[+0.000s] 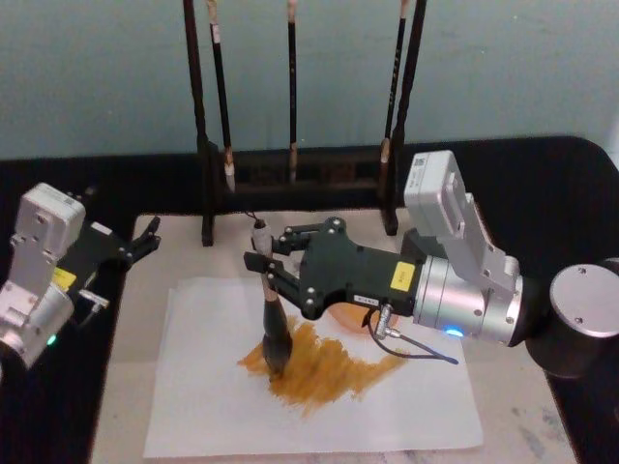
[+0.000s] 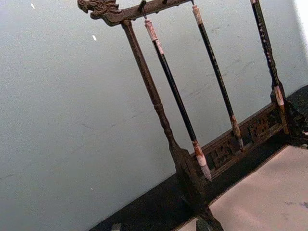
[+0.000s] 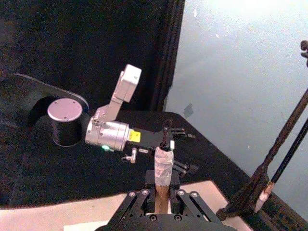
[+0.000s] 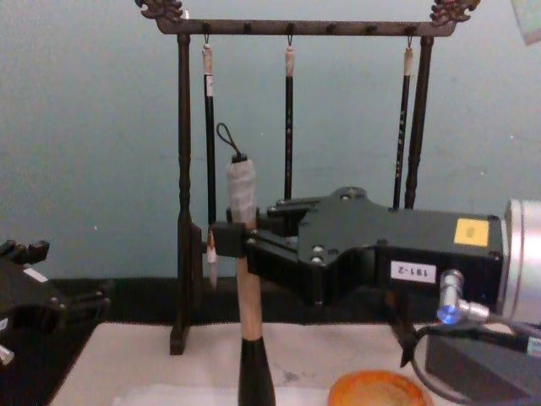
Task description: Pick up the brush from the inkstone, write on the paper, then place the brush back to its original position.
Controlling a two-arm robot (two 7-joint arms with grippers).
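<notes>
The brush (image 1: 274, 324) stands nearly upright with its bristles touching the paper (image 1: 203, 406), at the left end of a patch of orange-brown strokes (image 1: 324, 367). My right gripper (image 1: 266, 273) is shut on its pale wood handle, just below the white-wrapped end (image 4: 241, 190). The same grip appears in the right wrist view, fingers (image 3: 139, 199) on either side of the handle (image 3: 162, 168). The orange inkstone (image 4: 376, 391) sits on the mat just right of the brush, partly hidden under the gripper (image 1: 340, 319). My left gripper (image 1: 145, 240) rests open at the mat's left edge.
A dark wooden rack (image 1: 290, 174) with three thin black brushes hanging from it (image 4: 288, 127) stands at the back of the cream mat (image 1: 527, 425). The rack (image 2: 185, 163) looms close in the left wrist view. Black cloth surrounds the mat.
</notes>
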